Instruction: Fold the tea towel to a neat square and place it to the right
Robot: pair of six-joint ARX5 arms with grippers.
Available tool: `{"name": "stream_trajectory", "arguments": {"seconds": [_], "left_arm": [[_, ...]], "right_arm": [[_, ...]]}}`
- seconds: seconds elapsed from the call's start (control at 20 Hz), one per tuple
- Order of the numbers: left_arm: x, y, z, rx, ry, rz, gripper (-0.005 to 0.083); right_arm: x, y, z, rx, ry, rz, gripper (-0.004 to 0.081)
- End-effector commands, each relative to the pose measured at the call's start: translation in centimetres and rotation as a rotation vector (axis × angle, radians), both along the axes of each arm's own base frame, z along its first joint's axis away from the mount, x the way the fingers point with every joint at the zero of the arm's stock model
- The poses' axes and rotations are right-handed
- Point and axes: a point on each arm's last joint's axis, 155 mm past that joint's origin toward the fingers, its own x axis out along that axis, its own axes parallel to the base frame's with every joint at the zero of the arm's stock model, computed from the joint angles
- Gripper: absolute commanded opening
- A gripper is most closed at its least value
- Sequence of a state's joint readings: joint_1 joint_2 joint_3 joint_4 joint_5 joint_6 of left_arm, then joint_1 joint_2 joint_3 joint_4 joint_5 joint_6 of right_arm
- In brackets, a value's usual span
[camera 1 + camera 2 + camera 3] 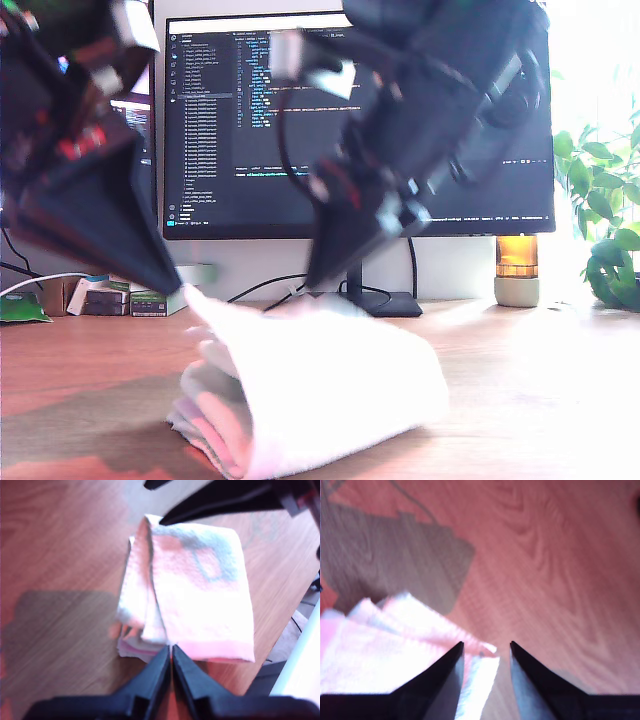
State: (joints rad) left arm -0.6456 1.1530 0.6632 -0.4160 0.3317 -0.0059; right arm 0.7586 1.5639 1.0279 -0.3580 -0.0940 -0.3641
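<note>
Towel (200,590) lies folded on worktop (60,555). First gripper (171,652) closed at its edge; second gripper (486,650) open. Placing likely follows.

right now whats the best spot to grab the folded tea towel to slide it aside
Take the tea towel by its smooth folded edge, coming down from above. The opposite side shows loose stacked layers that would likely splay. My first gripper already sits shut at that edge.
</note>
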Motion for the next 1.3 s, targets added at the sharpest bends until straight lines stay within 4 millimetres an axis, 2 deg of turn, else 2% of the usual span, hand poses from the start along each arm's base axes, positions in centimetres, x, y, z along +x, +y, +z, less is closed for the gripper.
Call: {"name": "stream_trajectory", "arguments": {"seconds": [0.0, 0.1, 0.15, 0.2, 0.25, 0.3, 0.5, 0.65, 0.95, 1.25], "left_arm": [[0.1, 0.4, -0.1, -0.005, -0.002, 0.015, -0.0019], [0.6, 0.4, 0.3, -0.021, -0.018, 0.024, -0.0019], [0.8, 0.1, 0.7, -0.034, -0.034, 0.019, -0.0019], [1.0, -0.2, 1.0, -0.046, -0.052, 0.003, -0.0019], [1.0, -0.5, 1.3, -0.057, -0.072, -0.020, -0.0019], [1.0, -0.8, 1.5, -0.068, -0.086, -0.038, -0.0019], [1.4, -0.5, 2.3, -0.076, -0.131, -0.053, -0.0019], [1.6, -0.2, 3.4, -0.096, -0.167, -0.041, -0.0019], [2.1, 0.2, 7.6, -0.173, -0.328, -0.014, -0.0019], [1.2, 1.9, 9.3, -0.260, -0.453, 0.061, -0.0019]], "right_arm": [[0.1, -0.4, -0.6, -0.013, 0.016, -0.012, 0.0313], [0.0, -1.0, -1.0, -0.028, 0.039, -0.030, 0.0339], [-0.2, -1.4, -1.2, -0.033, 0.061, -0.047, 0.0301], [-0.4, -1.6, -1.4, -0.034, 0.086, -0.066, 0.0201], [-1.0, -1.7, -1.7, -0.038, 0.110, -0.060, 0.0066], [-1.4, -1.5, -1.7, -0.028, 0.134, -0.052, -0.0019], [-1.4, -1.2, -0.5, 0.020, 0.134, -0.075, -0.0013], [-1.3, -1.3, 1.6, 0.080, 0.121, -0.126, -0.0013], [-0.2, -2.1, 6.6, 0.182, 0.005, -0.223, -0.0013], [-0.5, -2.6, 9.8, 0.254, -0.069, -0.270, -0.0013]]}}
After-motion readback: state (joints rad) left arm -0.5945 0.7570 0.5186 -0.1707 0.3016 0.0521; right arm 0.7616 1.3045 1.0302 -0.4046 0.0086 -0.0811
